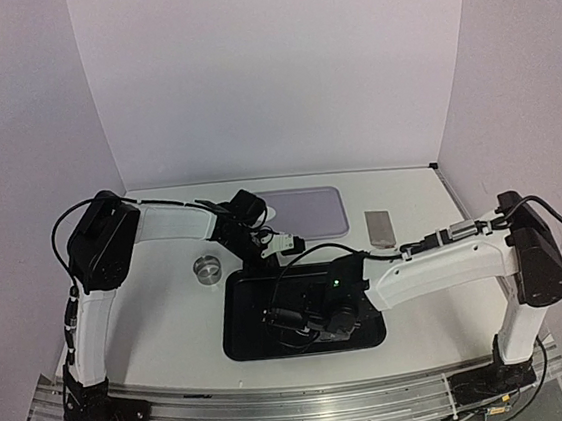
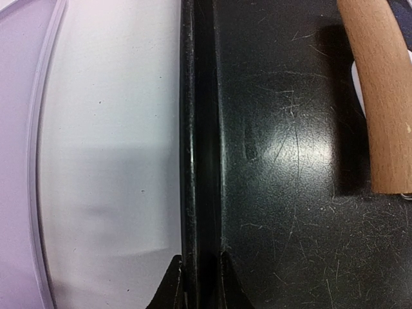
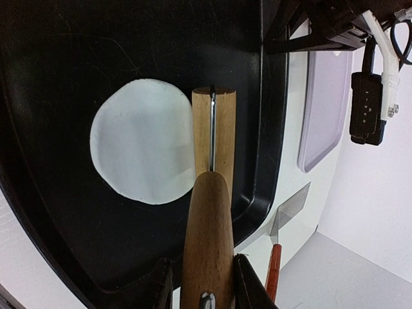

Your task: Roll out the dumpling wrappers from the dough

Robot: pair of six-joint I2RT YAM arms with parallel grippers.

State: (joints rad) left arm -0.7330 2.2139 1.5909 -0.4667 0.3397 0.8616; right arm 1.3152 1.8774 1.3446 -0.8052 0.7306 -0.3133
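the right gripper (image 3: 205, 283) is clamped on the handle of the pale wooden rolling pin (image 3: 207, 219), and the left gripper (image 2: 203, 286) pinches the far rim of the scuffed black rectangular tray (image 3: 96, 38). the flattened, near-round white dough (image 3: 141, 148) lies on the tray floor, with its edge nearest the far rim just under the roller. the pin's long axis runs along the tray's length, parallel to the far rim, with its free end toward the tray's left end. to thin the dough evenly, the pin should probably travel sideways across it toward the tray's near rim, pressed level, while the left gripper's hold stops the tray sliding.
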